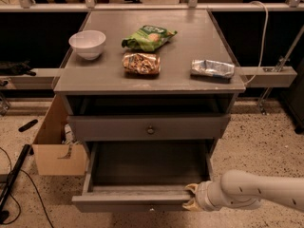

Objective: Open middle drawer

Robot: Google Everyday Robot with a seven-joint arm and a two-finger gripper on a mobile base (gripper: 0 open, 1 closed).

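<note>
One gripper (pixel 191 197) low right, middle drawer (pixel 118 127) above, leftward

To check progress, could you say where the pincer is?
Lower right in the camera view, the pincer is at the front of the open middle drawer.

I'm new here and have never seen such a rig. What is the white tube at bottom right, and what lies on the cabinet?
One camera looks down at a grey cabinet. The white tube is the robot's single arm; the gripper at its end sits at the right front edge of the middle drawer, which stands open and looks empty. Whether it grips that edge, I cannot tell. On top lie a white bowl, a green bag, a brown snack bag and a silvery packet. A cardboard box stands on the floor to the left.
</note>
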